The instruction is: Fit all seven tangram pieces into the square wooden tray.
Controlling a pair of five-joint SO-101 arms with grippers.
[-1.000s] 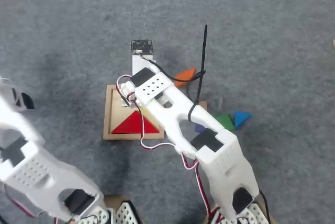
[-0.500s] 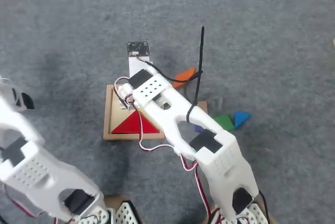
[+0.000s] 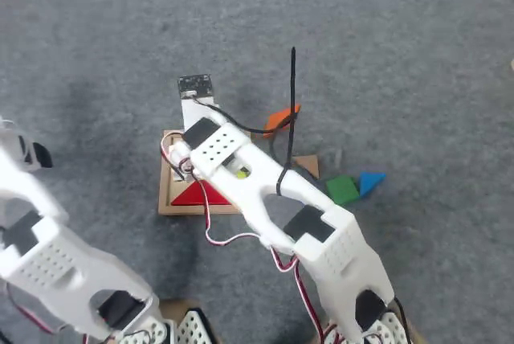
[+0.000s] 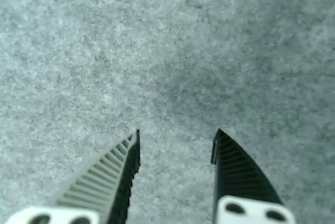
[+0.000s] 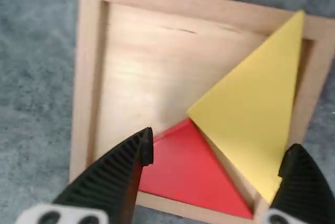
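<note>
Idling the left gripper, fingers parted and empty, over bare grey worktop close to the arm bases. Hanging the right gripper, spread wide and clasping nothing, directly above the square wooden tray. Looking down on the red triangle lying flat along one wall and the yellow triangle touching it. Judging the yellow triangle's far tip to be resting over the rim rather than inside the walls. Probably risking a tilted piece eating up room meant for the others and jamming later fits. Risking too, by pressing down off-centre, flipping that triangle out or shoving the tray across the worktop. Leaving the green piece and the blue piece side by side off the tray's edge, and the orange piece beyond its far wall, all loose and not yet placed.
</note>
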